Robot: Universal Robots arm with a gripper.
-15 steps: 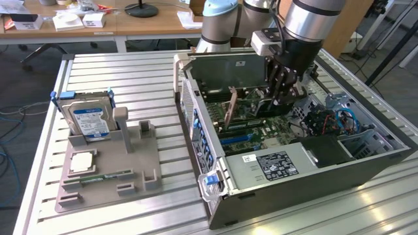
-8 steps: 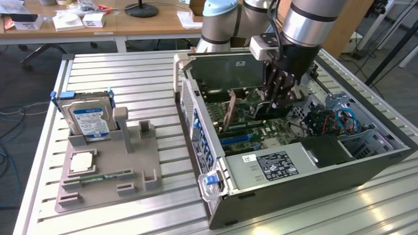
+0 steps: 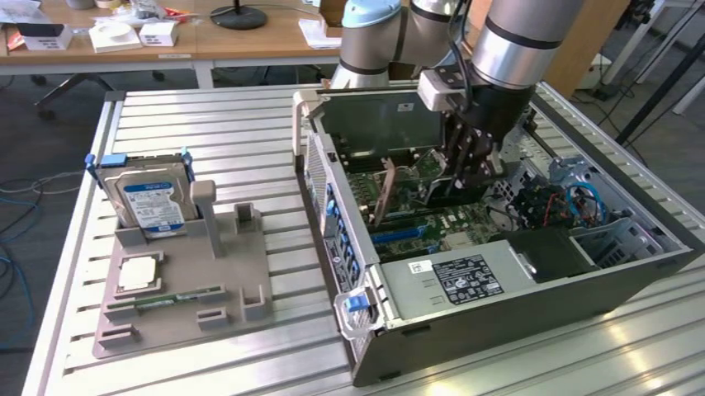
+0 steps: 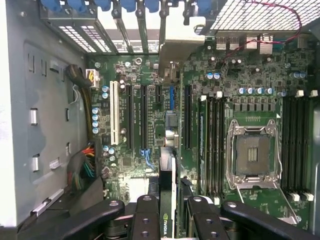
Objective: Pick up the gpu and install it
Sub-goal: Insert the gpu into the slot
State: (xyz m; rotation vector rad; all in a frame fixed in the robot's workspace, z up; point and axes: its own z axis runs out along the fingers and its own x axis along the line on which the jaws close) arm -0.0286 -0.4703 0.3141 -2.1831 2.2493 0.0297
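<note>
the gripper (image 4: 170, 222) clamps the gpu (image 4: 168, 182) edge-on between its fingers, just above the motherboard (image 4: 225, 100) slots inside the computer case (image 3: 496, 330); the card looks light, stiff and fragile, likely best gripped by its flat faces and kept upright

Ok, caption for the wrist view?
Gripper holding the gpu edge-on over the expansion slots of the motherboard in the open computer case.

- gpu (image 4: 167, 175): dark card, green logo.
- gripper (image 4: 170, 212): black.
- motherboard (image 4: 250, 75): green, with black slots and one white slot (image 4: 114, 112) (blue-topped capacitors (image 4: 95, 120) dotted beside it).
- case (image 3: 529, 322): dark grey, with blue clips (image 4: 80, 5).
- hard drive (image 3: 154, 202): silver, blue-and-white label.
- fixture tray (image 3: 177, 305): plain grey.
- table (image 3: 210, 124): silver, ribbed in parallel slats.
</note>
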